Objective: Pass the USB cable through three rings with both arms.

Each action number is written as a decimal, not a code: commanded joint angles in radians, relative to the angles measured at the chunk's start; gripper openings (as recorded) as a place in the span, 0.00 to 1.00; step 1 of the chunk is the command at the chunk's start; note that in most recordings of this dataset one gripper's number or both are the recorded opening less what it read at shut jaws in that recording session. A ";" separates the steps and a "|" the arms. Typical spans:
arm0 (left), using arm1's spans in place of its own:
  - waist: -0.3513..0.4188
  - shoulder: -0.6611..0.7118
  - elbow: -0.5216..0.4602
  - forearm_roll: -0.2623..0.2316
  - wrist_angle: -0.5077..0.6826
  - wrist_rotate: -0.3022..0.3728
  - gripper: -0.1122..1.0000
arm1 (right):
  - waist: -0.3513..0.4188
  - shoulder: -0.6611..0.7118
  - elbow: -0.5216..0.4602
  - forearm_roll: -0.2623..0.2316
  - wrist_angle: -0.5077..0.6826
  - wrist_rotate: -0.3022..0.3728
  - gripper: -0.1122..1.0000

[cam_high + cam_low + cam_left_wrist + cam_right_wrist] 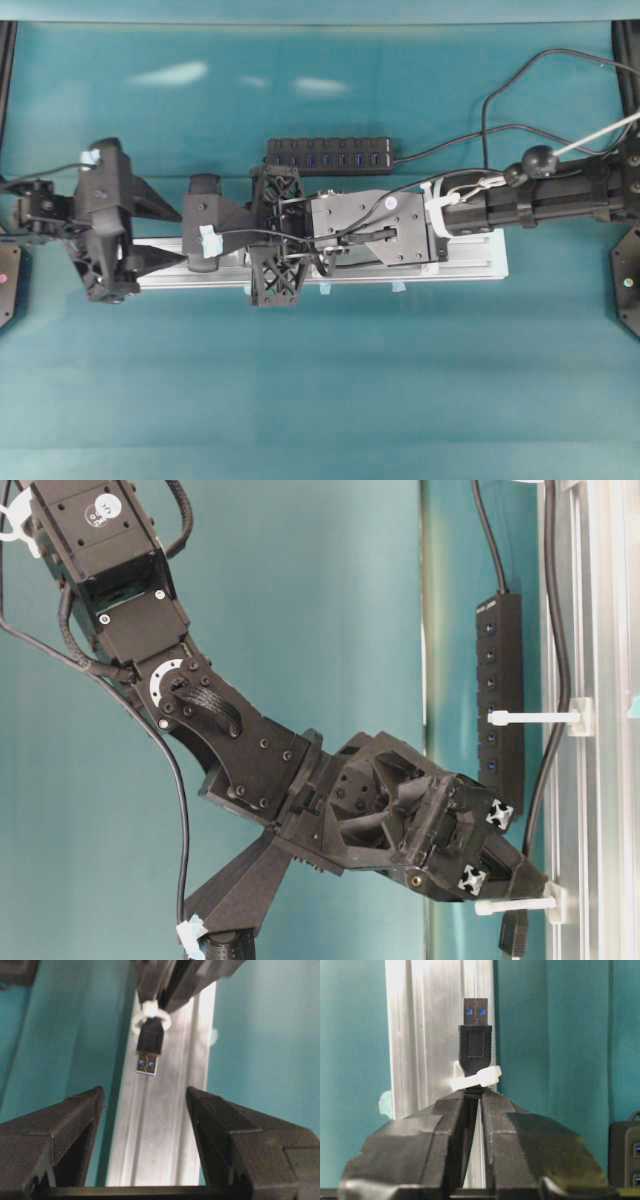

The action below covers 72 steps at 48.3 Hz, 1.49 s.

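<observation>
On my monitors the silver rail (470, 268) lies lengthwise across the teal table (320, 400), and I take it as the reference for everything else. The right gripper (472, 1097) is clenched on the USB cable (475, 1047) directly over the rail: its two jaws pinch the cord just behind the plug body, with only a thin slit left between them. The plug has passed through one whitish ring (479, 1078), which encircles the strain relief right at the jaw tips; the metal connector with its blue insert projects beyond the ring, along the rail. From the table-level view I see two rings standing out from the rail, one (535, 718) further along it and one (515, 905) at the right gripper's tips, with the cord (545, 780) hanging beside the rail between them. I cannot locate a third ring in any view. The left gripper (145, 1102) is released, holding nothing: its jaws stand wide, one on each side of the rail, facing the plug end (148, 1052) and well apart from it. In the overhead view the left gripper (165, 235) sits at the rail's left end, and a black multi-port hub (330, 155) lies on the table just beyond the rail's far side.
</observation>
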 commanded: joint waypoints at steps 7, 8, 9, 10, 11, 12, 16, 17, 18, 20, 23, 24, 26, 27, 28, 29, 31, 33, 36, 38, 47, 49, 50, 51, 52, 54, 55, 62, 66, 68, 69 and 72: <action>0.002 0.074 -0.015 0.002 -0.089 0.018 0.73 | 0.000 -0.020 0.005 -0.002 -0.011 -0.005 0.03; 0.002 0.081 -0.015 0.002 -0.097 0.018 0.73 | 0.000 -0.021 0.006 -0.002 -0.011 -0.005 0.03; 0.003 0.089 -0.017 0.000 -0.101 0.018 0.73 | 0.000 -0.021 0.009 -0.002 -0.014 -0.005 0.03; 0.003 0.097 -0.017 0.000 -0.109 0.018 0.73 | 0.000 -0.023 0.011 -0.002 -0.015 -0.005 0.03; 0.003 0.106 -0.018 0.000 -0.117 0.018 0.73 | 0.000 -0.025 0.014 -0.002 -0.017 -0.005 0.03; 0.002 0.112 -0.021 0.000 -0.124 0.018 0.73 | 0.000 -0.025 0.015 -0.002 -0.018 -0.005 0.03; 0.002 0.144 -0.034 0.002 -0.152 0.018 0.73 | 0.000 -0.028 0.020 0.000 -0.021 -0.005 0.03; 0.002 0.152 -0.038 0.000 -0.158 0.018 0.73 | 0.000 -0.028 0.021 0.000 -0.021 -0.005 0.03; 0.002 0.160 -0.043 0.000 -0.164 0.018 0.73 | 0.000 -0.028 0.021 0.002 -0.021 -0.005 0.03; 0.003 0.178 -0.054 0.000 -0.170 0.018 0.73 | 0.000 -0.029 0.021 0.003 -0.021 -0.005 0.03; 0.002 0.202 -0.067 0.000 -0.175 0.018 0.73 | 0.000 -0.028 0.021 0.003 -0.023 -0.005 0.03; 0.003 0.210 -0.074 0.000 -0.175 0.020 0.73 | 0.000 -0.029 0.021 0.005 -0.025 -0.005 0.03; 0.002 0.222 -0.086 0.000 -0.176 0.020 0.73 | 0.000 -0.029 0.021 0.005 -0.029 -0.003 0.03; 0.002 0.229 -0.091 0.000 -0.176 0.020 0.73 | 0.000 -0.029 0.021 0.005 -0.032 -0.003 0.03; 0.003 0.233 -0.095 0.002 -0.176 0.020 0.73 | 0.000 -0.029 0.021 0.005 -0.034 -0.003 0.03; 0.003 0.239 -0.100 0.000 -0.176 0.020 0.73 | 0.000 -0.029 0.023 0.005 -0.035 -0.003 0.03; 0.002 0.249 -0.106 0.000 -0.176 0.020 0.73 | 0.000 -0.029 0.021 0.006 -0.038 -0.003 0.03; 0.002 0.258 -0.109 0.000 -0.176 0.020 0.73 | 0.000 -0.029 0.021 0.005 -0.040 -0.003 0.03; 0.002 0.265 -0.109 0.000 -0.175 0.017 0.73 | 0.000 -0.029 0.023 0.005 -0.040 -0.003 0.03; 0.002 0.265 -0.107 0.000 -0.175 0.014 0.73 | 0.000 -0.029 0.023 0.005 -0.040 -0.003 0.03; 0.003 0.261 -0.092 0.000 -0.173 0.006 0.73 | 0.000 -0.029 0.021 0.005 -0.043 -0.003 0.03; 0.003 0.261 -0.089 0.000 -0.175 0.006 0.73 | 0.000 -0.029 0.023 0.005 -0.046 -0.003 0.03; 0.003 0.259 -0.091 0.000 -0.173 0.006 0.73 | 0.000 -0.029 0.021 0.005 -0.048 -0.003 0.03; 0.002 0.261 -0.089 0.000 -0.175 0.006 0.72 | 0.000 -0.029 0.021 0.005 -0.048 -0.003 0.03; 0.002 0.259 -0.087 0.000 -0.173 0.006 0.72 | 0.000 -0.029 0.021 0.006 -0.049 -0.003 0.03; 0.002 0.261 -0.089 0.000 -0.173 0.006 0.71 | 0.000 -0.029 0.021 0.005 -0.049 -0.003 0.03; 0.003 0.259 -0.089 0.000 -0.173 0.006 0.71 | 0.000 -0.029 0.021 0.005 -0.049 -0.003 0.03; 0.003 0.259 -0.089 0.000 -0.173 0.006 0.70 | 0.000 -0.029 0.021 0.005 -0.049 -0.003 0.03; 0.003 0.261 -0.091 0.000 -0.170 0.006 0.67 | 0.000 -0.029 0.021 0.006 -0.049 -0.003 0.03; 0.002 0.261 -0.091 0.000 -0.170 0.006 0.64 | 0.000 -0.029 0.021 0.005 -0.049 -0.003 0.03; 0.002 0.259 -0.091 0.000 -0.170 0.006 0.62 | 0.000 -0.029 0.023 0.005 -0.049 -0.003 0.03; 0.002 0.259 -0.091 0.000 -0.170 0.006 0.52 | 0.000 -0.029 0.021 0.005 -0.049 -0.003 0.03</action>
